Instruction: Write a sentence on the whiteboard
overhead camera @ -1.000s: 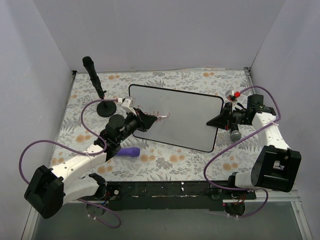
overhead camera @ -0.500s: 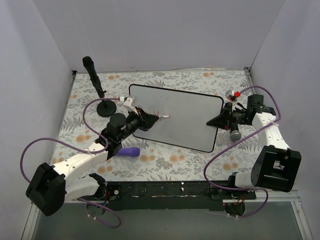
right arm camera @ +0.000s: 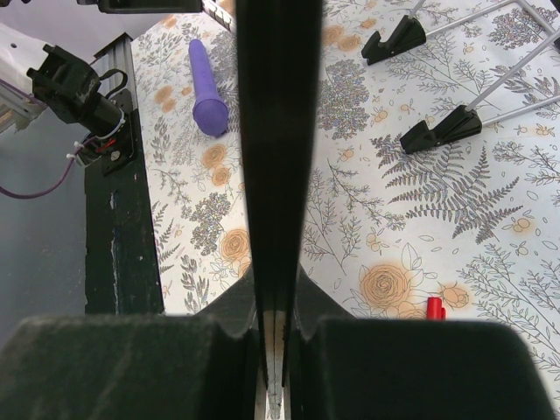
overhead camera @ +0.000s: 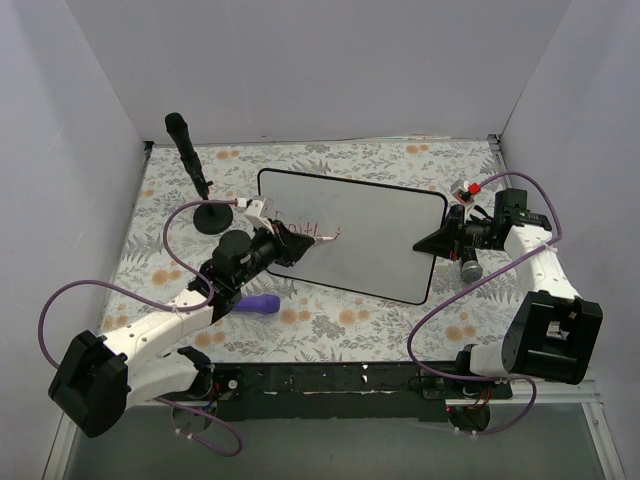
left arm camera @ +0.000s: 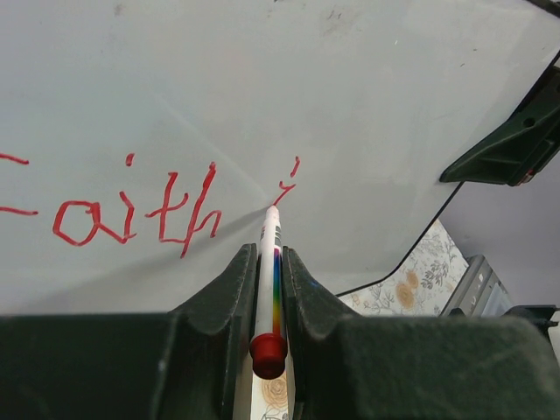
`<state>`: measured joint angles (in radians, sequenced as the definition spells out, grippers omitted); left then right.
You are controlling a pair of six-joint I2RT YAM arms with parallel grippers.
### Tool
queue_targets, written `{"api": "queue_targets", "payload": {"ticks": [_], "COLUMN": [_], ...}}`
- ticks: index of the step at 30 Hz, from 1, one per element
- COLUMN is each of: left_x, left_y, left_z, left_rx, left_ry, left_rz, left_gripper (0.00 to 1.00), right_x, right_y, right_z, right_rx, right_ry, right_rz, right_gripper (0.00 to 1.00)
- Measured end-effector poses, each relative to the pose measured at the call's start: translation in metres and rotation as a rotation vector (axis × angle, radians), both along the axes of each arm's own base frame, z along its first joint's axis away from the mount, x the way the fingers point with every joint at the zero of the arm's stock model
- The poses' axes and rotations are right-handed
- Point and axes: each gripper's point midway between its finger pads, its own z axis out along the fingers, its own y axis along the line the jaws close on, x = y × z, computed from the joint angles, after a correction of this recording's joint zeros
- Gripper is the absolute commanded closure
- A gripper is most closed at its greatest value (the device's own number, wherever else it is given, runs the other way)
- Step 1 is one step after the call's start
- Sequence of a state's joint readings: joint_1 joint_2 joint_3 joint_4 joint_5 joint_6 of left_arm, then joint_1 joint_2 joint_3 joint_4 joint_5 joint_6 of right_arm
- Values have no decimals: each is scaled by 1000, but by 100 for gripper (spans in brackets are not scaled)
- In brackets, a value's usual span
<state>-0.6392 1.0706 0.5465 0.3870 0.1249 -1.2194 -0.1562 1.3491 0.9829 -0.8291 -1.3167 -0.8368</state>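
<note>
White arm links (overhead camera: pixel 150 335) carry black joints (overhead camera: pixel 88 380), black fingers (left arm camera: pixel 219 302), purple cables (overhead camera: pixel 515 174).

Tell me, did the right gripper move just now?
No. The right gripper stays clamped on the board's right edge, in the same spot below the back wall corner.

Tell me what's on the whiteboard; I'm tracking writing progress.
On the whiteboard: red lettering, roughly "Faith i", with the marker tip against the board. The left end effector covers the area beneath it.
</note>
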Motion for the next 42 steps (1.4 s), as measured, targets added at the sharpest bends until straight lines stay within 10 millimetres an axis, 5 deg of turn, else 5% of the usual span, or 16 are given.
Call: {"api": "queue_targets", "payload": {"ticks": [8,18,33,42], "left_x": [-5,-4,0,6], "left_y": [5,0,-11,-16], "left_z": [-19,-20,17,20], "left_rx": [31,29,-34,-43], "left_ry": [42,48,-14,-21], "left_rz": [4,-12,-48,-49], "left_gripper": [100,100,100,100], "right_x": [0,0,3,3], "right_y": [0,0,0,0], "right_z": [0,0,1,1], "right_rx": [0,-1,-2,-2], "right_ry": [0,-1,-22,-22], "right_rz": [0,-1,1,1], "right_gripper": [99,99,99,99]}}
